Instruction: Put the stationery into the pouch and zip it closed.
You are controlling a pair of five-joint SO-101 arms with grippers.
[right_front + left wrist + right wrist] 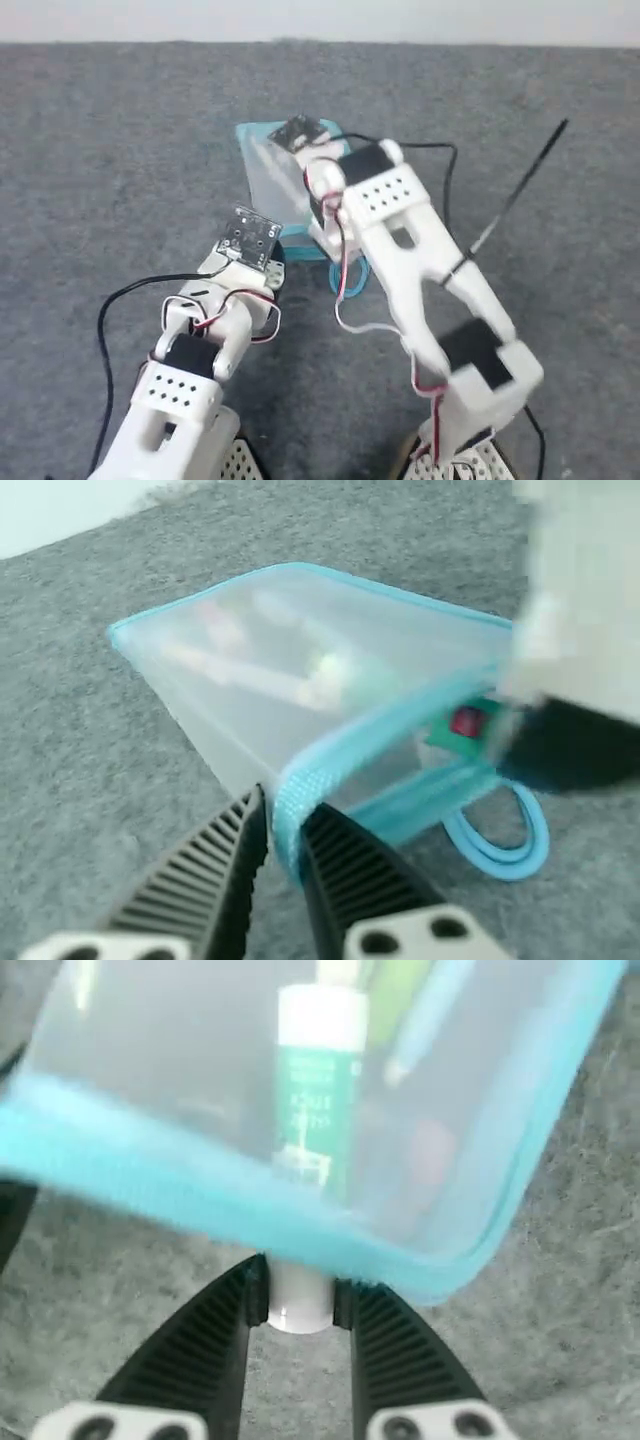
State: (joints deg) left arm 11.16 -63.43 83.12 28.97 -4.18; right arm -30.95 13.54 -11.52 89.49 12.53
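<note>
Desk [100, 150] carries the clear blue-trimmed pouch [270, 180] in the middle. Left claw [285, 815] pinches its zipper edge, probably holding the mouth steady, while right claw [300, 1280] clamps a green-labelled tube [300, 1305], mostly inside, guessing to push it home.

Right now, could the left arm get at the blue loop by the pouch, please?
Probably not as things stand: the left pincer is shut on the zipper edge of the pouch, and the right arm hangs over the blue loop. It would have to let go first.
</note>
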